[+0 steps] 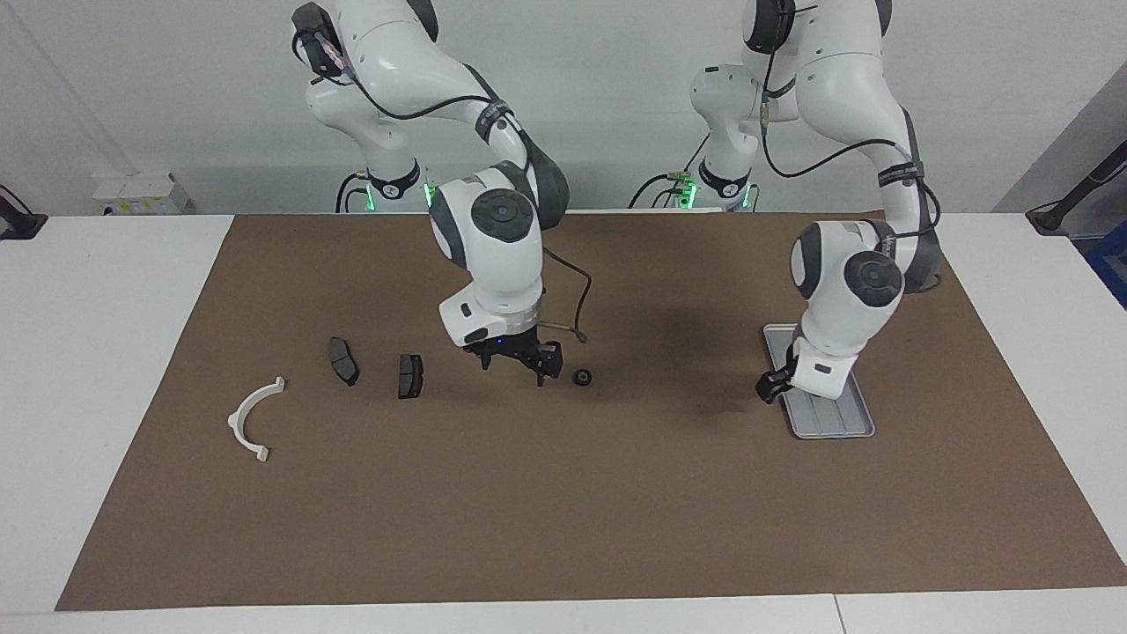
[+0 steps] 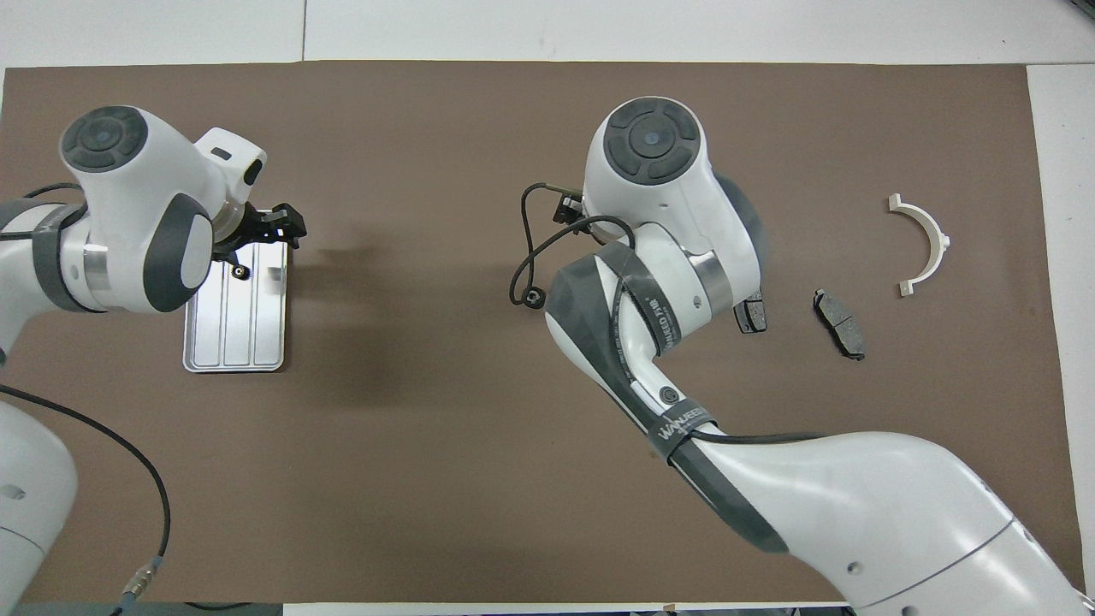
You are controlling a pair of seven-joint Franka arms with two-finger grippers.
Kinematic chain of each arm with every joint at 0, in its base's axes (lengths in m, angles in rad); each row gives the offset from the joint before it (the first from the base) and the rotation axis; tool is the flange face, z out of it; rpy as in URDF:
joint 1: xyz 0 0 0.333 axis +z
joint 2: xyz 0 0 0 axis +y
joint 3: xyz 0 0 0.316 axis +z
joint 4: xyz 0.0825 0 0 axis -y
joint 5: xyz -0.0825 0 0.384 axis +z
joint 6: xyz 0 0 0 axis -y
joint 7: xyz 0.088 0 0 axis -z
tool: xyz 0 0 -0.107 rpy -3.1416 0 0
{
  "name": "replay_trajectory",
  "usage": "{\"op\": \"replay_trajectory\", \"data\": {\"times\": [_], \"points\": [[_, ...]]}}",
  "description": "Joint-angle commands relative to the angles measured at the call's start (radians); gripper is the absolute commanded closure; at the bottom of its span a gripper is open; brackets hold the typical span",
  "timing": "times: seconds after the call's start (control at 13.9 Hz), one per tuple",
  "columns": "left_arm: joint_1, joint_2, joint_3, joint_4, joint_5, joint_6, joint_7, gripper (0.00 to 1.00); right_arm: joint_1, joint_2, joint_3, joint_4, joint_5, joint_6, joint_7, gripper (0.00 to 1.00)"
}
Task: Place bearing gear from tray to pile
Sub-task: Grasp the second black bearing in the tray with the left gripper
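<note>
Bearing gear: lies on the mat between tray and pile, probably as a handover spot. Right gripper: hangs just beside it, fingers spread, empty. Left gripper: hovers over tray's edge near second gear; open, empty.

One gear in tray; another on mat, beside pads
</note>
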Motion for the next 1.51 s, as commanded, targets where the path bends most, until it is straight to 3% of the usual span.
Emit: {"op": "replay_trajectory", "data": {"times": [0.0,0.22,0.43,1.44], "points": [[0.048,-0.037,-0.015,-0.051,0.010,0.036,0.102,0.31,0.032,0.060,0.002,0.058,-0.018,0.024,0.109,0.00],[0.077,-0.037,-0.015,-0.064,0.008,0.051,0.209,0.58,0.093,0.105,0.001,0.059,-0.019,0.065,0.187,0.00],[0.088,-0.038,-0.015,-0.128,0.005,0.154,0.214,0.58,0.118,0.131,0.002,0.058,-0.021,0.087,0.193,0.00],[0.088,-0.067,-0.015,-0.199,0.001,0.154,0.205,0.58,0.144,0.215,0.002,0.056,-0.035,0.154,0.207,0.11]]}}
